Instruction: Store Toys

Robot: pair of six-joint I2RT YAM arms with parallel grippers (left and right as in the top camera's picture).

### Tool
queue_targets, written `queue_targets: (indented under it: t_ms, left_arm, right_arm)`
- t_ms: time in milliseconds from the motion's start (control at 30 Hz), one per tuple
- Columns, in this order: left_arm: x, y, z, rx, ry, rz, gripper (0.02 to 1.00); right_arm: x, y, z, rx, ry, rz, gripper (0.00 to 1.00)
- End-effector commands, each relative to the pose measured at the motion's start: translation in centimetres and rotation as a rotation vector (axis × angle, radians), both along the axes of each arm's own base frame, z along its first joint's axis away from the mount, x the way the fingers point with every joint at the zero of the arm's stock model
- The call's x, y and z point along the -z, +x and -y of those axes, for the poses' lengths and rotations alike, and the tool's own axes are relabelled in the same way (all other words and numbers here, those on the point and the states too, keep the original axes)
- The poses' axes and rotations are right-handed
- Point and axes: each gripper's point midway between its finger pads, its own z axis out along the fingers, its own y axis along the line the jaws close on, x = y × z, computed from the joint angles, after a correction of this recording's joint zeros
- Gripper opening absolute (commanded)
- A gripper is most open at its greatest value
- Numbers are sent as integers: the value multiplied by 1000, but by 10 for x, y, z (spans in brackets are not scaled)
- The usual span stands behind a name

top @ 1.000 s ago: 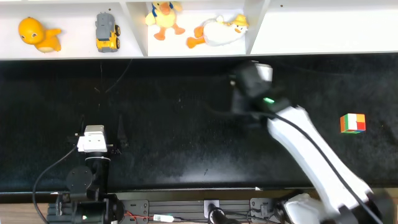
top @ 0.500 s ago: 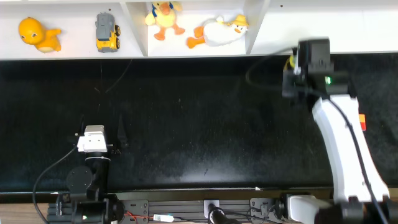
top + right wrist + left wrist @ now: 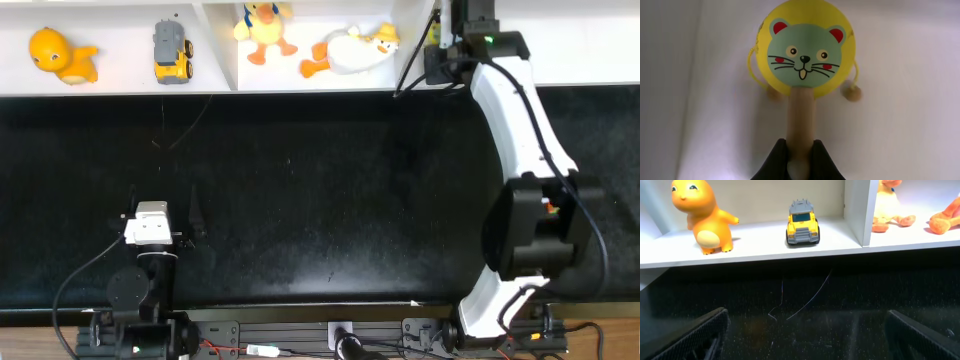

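Where the rattle drum point(image 3: 805, 47) is: in the right-hand compartment of the white shelf point(image 3: 100, 90), which runs along the far edge of the black worktop point(image 3: 300, 200).
Rattle drum: a yellow disc with a green cat face, a bead on a string at each side and a plain wooden handle point(image 3: 801, 115). White shelf surface lies all around it. Whether the disc touches that surface cannot be told.
Right gripper point(image 3: 798, 150): its two black fingers are clamped on the end of the wooden handle, one at each side, with the disc pointing away from the wrist.
Right arm point(image 3: 520, 110): stands at the near right corner of the worktop and stretches to the far edge, its end inside the right compartment.
Left gripper point(image 3: 806, 312): well above the worktop near its near left corner, fingers spread wide with nothing between them, facing the shelf.
Left compartment: an orange toy creature point(image 3: 705, 217) stands upright towards the far left corner, with a yellow and grey toy truck point(image 3: 802, 222) beside it, near the divider and apart from it.
Middle compartment: a yellow duck plush point(image 3: 265, 28) is at its left side and a white duck plush point(image 3: 350, 50) lies on its side just beside it.
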Motion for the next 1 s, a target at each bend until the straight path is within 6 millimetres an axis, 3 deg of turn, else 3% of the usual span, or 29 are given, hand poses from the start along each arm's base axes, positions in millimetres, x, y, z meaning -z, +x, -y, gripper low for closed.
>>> queue_targets:
  t_ms: [33, 267, 333, 433, 467, 600, 733, 767, 1000]
  left_arm:
    - [-1, 0, 3, 12, -11, 7, 998]
    - [-1, 0, 3, 12, -11, 7, 998]
    - [-1, 0, 3, 12, -11, 7, 998]
    - [-1, 0, 3, 12, -11, 7, 998]
    - [-1, 0, 3, 12, -11, 7, 998]
    - [-1, 0, 3, 12, -11, 7, 998]
    - [-1, 0, 3, 12, -11, 7, 998]
    - [-1, 0, 3, 12, -11, 7, 998]
    - [-1, 0, 3, 12, -11, 7, 998]
  right_arm:
    - [-3, 9, -12, -23, 30, 15, 42]
    - [-3, 8, -11, -21, 29, 14, 45]
    - [-2, 8, -11, -22, 29, 11, 97]
    - [-1, 5, -11, -21, 29, 0, 424]
    - [0, 4, -10, -21, 28, -7, 494]
    - [3, -5, -10, -20, 26, -43, 608]
    - [5, -20, -8, -19, 21, -102, 961]
    - [5, -25, -7, -18, 20, -119, 998]
    - [-8, -57, 11, 20, -14, -186, 993]
